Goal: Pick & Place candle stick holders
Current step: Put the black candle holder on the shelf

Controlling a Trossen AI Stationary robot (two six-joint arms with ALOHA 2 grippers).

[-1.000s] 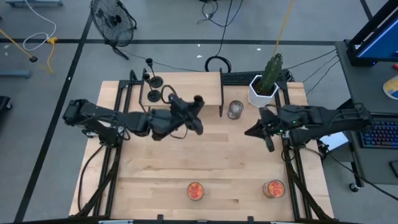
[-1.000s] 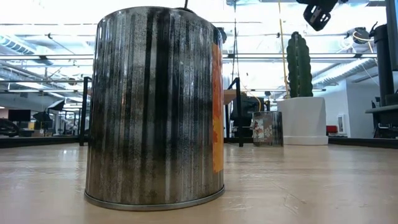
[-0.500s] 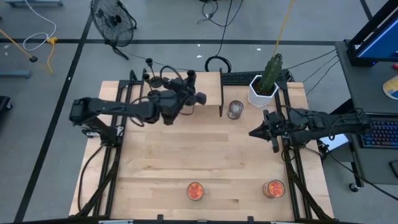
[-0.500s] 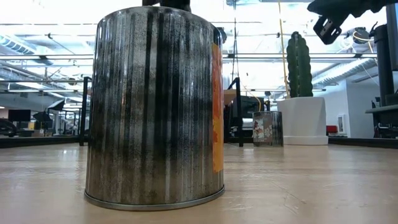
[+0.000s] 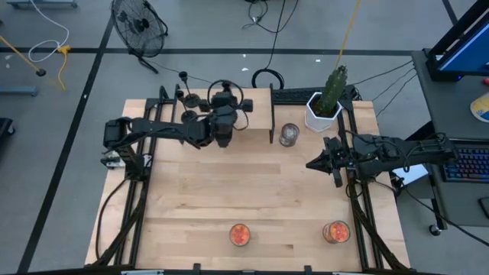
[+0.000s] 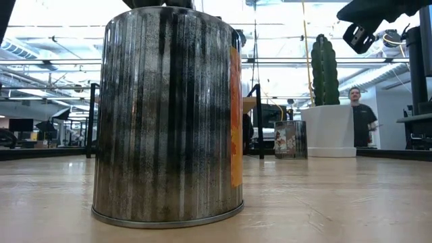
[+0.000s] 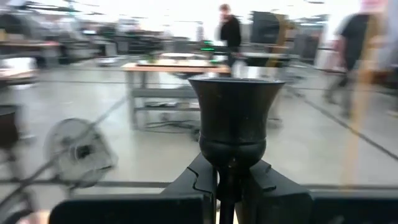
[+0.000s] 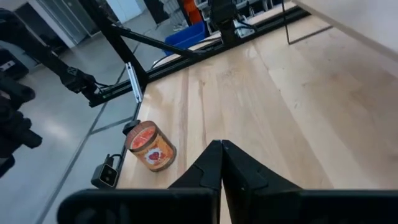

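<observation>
Since the earlier frame, the left arm is swinging from the middle of the table toward the far edge, and the left gripper (image 5: 226, 105) is now hanging over the far-left part of the table with a candle stick holder (image 7: 236, 127) in its grip. Its jaws are closing tightly on the thin stem just under the cup top, which is standing upright in the left wrist view. Two more candle stick holders (image 5: 189, 99) are sitting close together near the table's far-left corner, just beside the gripper; whether they are touching each other is hard to tell. Further right, a silvery glass jar (image 5: 289, 135) is standing near the far edge, beside a potted cactus (image 5: 330, 95) at the far-right corner. The right gripper (image 5: 315, 162) is hovering by the right edge with its jaws fully closed and holding nothing. Along the near edge, two orange-filled jars (image 5: 240, 234) are standing well apart. In the low view, a person (image 6: 361, 123) is standing in the room beyond the table.
</observation>
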